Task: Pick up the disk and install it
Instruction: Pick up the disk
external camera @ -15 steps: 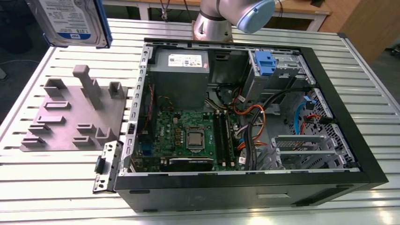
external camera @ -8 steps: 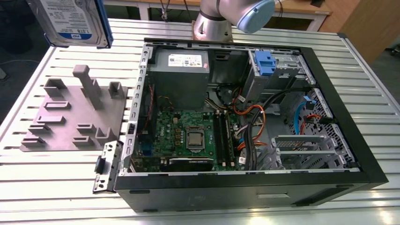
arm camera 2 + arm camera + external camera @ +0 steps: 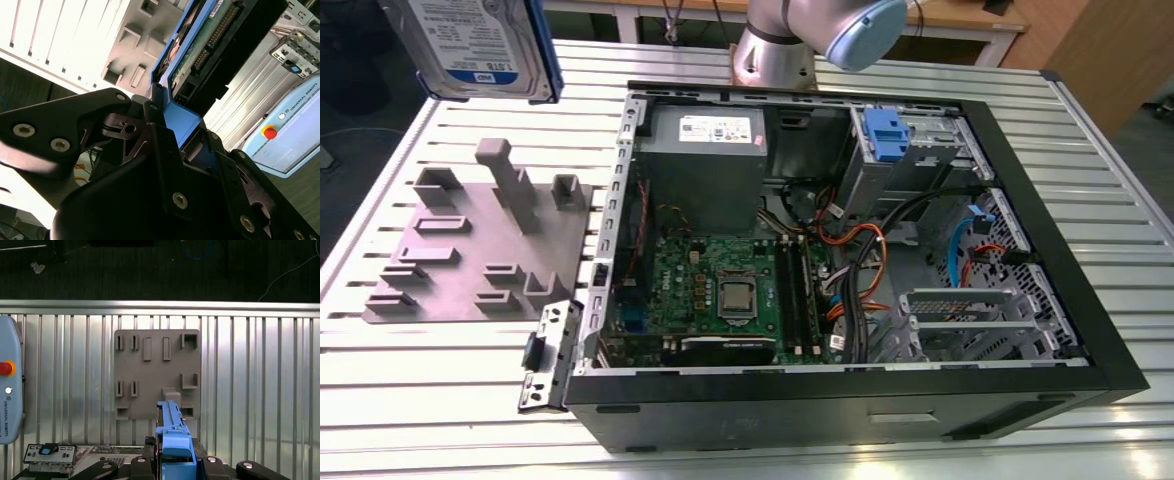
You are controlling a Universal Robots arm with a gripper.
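The disk (image 3: pixel 474 45) hangs in the air at the top of the exterior view's left, label side showing, blue rails along its edges. It is high above the slatted table, up beyond the grey moulded plate (image 3: pixel 480 250). In both wrist views my gripper (image 3: pixel 175 125) (image 3: pixel 172 462) is shut on the disk, its black fingers (image 3: pixel 160 145) pressed against the blue rail end (image 3: pixel 187 120). The disk's circuit-board side (image 3: pixel 200 50) shows in the second wrist view. In the first wrist view the disk (image 3: pixel 172 432) stands edge-on over the plate (image 3: pixel 157 372).
The open computer case (image 3: pixel 1067 270) lies on the table at the exterior view's right, with a blue clip (image 3: pixel 887 135) at its drive bay, the motherboard (image 3: pixel 720 290) and cables. The arm's base (image 3: pixel 781 50) stands behind the case. A pendant (image 3: pixel 7 385) lies on the table.
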